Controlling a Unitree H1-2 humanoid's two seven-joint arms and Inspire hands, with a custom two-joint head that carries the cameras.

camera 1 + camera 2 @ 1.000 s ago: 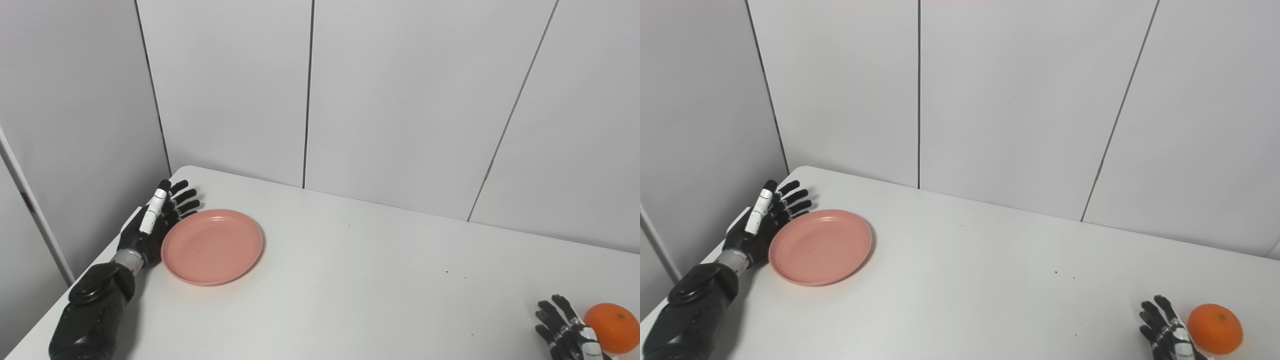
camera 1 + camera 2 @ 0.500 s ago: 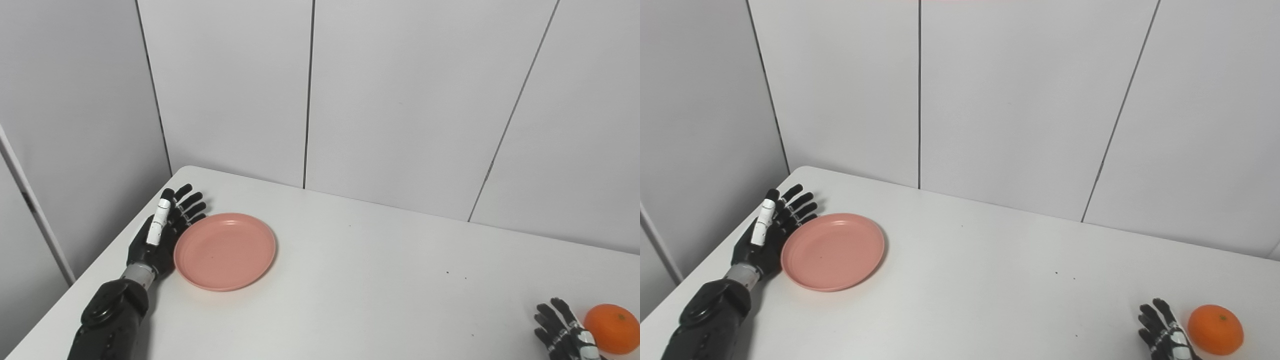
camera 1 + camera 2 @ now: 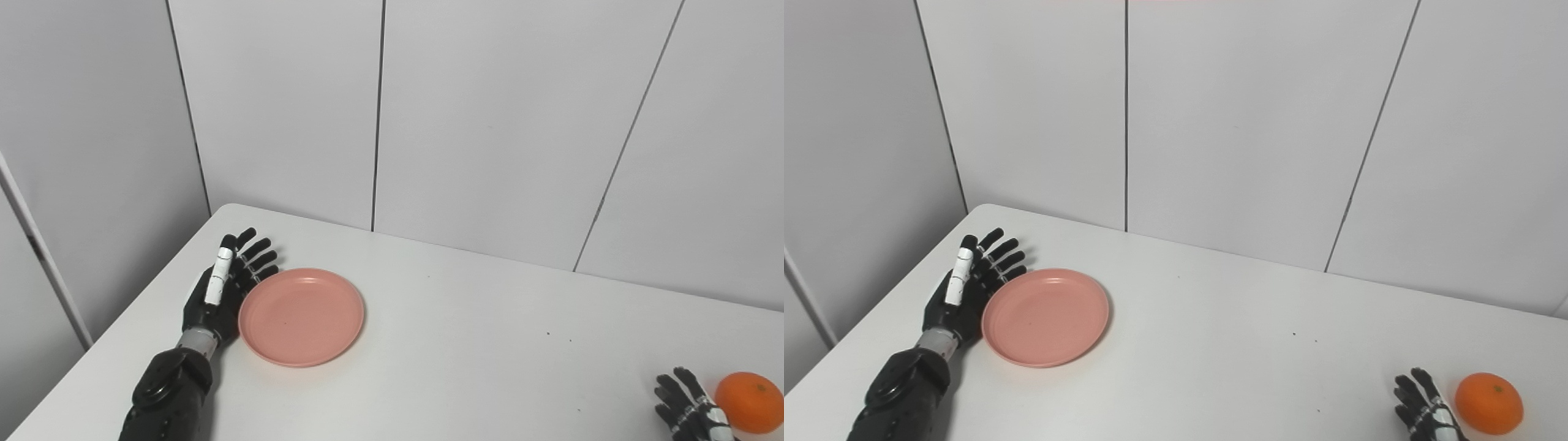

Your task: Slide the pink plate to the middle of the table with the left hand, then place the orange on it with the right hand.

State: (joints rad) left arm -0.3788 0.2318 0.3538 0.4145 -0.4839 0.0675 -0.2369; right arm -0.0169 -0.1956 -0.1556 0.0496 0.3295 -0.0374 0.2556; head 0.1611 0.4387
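Observation:
A pink plate [image 3: 301,316] lies flat on the white table [image 3: 453,343], left of the middle. My left hand [image 3: 223,291] is open, fingers straight and apart, with its palm side against the plate's left rim. An orange [image 3: 750,402] sits near the table's front right corner. My right hand [image 3: 689,413] is open just left of the orange, low at the picture's bottom edge and partly cut off. It does not touch the orange. In the right eye view the plate [image 3: 1045,316], the left hand [image 3: 968,288] and the orange [image 3: 1488,403] stand the same way.
Grey wall panels [image 3: 490,122] close the table off at the back and on the left. The table's left edge [image 3: 122,324] runs just beside my left arm.
My left hand has moved right and pushed the pink plate with it toward the middle of the table. My right hand has sunk a little lower beside the orange, which has not moved.

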